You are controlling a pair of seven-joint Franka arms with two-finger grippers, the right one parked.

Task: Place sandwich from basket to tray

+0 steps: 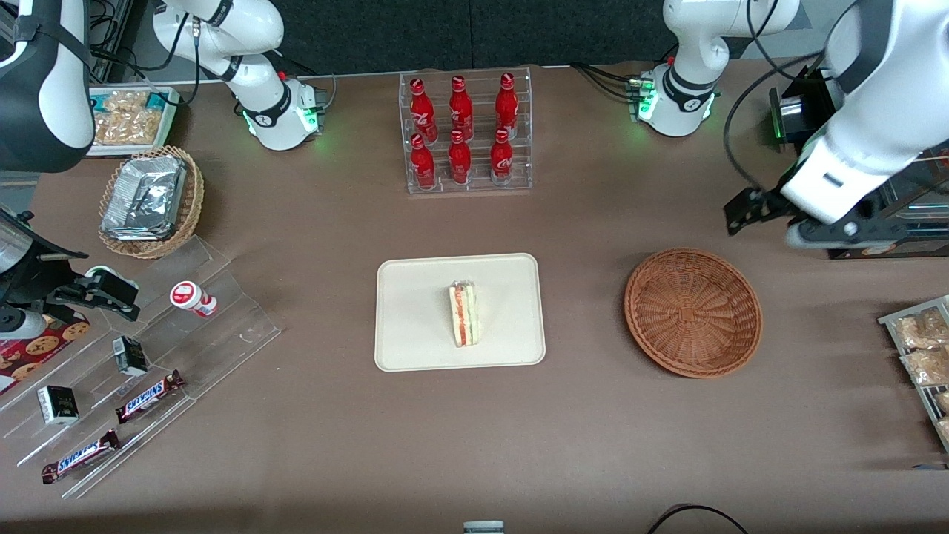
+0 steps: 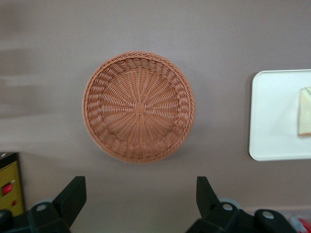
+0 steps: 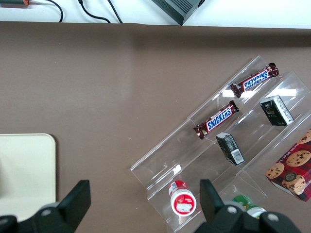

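Observation:
The sandwich [image 1: 465,315], a pale bread wedge with red and green filling, stands on the cream tray [image 1: 415,311] in the middle of the table. The left wrist view also shows the sandwich's edge [image 2: 305,112] and the tray [image 2: 274,116]. The reddish-brown wicker basket [image 1: 693,311] is empty and lies beside the tray, toward the working arm's end; it also shows in the left wrist view [image 2: 139,106]. My left gripper [image 1: 745,211] is open and empty, held above the table, farther from the front camera than the basket. Its fingers [image 2: 73,196] stand wide apart.
A clear rack of red bottles [image 1: 467,133] stands farther back than the tray. A tan basket with foil packs [image 1: 152,200] and a stepped acrylic rack with Snickers bars [image 1: 148,371] lie toward the parked arm's end. Snack packs [image 1: 923,348] lie near the working arm's table edge.

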